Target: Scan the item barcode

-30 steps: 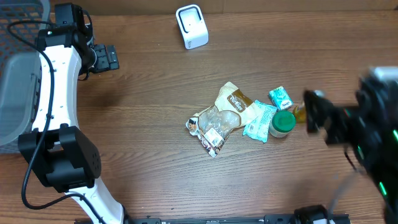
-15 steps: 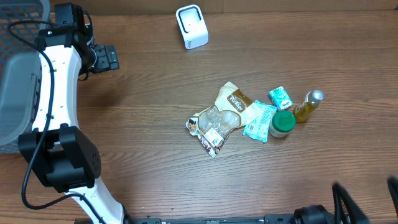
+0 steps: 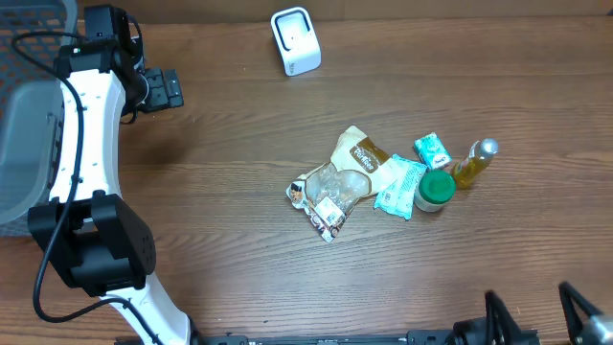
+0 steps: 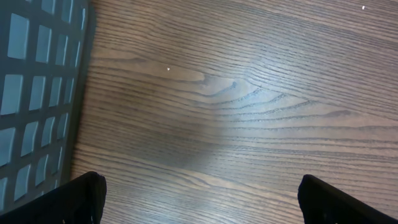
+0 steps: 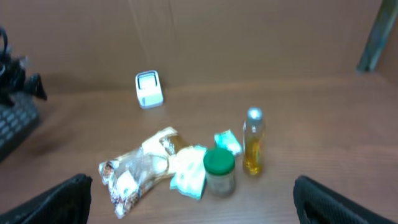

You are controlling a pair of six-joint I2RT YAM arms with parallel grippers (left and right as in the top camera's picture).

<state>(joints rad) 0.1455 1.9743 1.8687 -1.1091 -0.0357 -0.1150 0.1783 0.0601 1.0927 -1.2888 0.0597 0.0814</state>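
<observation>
A white barcode scanner (image 3: 295, 40) stands at the table's back edge; the right wrist view shows the scanner (image 5: 149, 89) too. Mid-table lies a cluster of items: a clear snack bag (image 3: 330, 192), a brown pouch (image 3: 362, 153), teal packets (image 3: 400, 187), a green-lidded jar (image 3: 436, 190) and a yellow bottle (image 3: 474, 163). My left gripper (image 3: 170, 89) hangs open over bare wood at the back left, far from the items. My right gripper (image 3: 536, 324) is open at the table's front right edge, facing the cluster (image 5: 186, 168) from a distance, with nothing between its fingers.
A dark mesh basket (image 3: 24, 34) and a grey bin (image 3: 24, 144) occupy the left side; the basket's wall (image 4: 31, 93) lies just left of my left gripper (image 4: 202, 202). A brown wall rises behind the table.
My right arm has pulled back from beside the yellow bottle to the front right edge of the table. The left arm and the items have not moved.
</observation>
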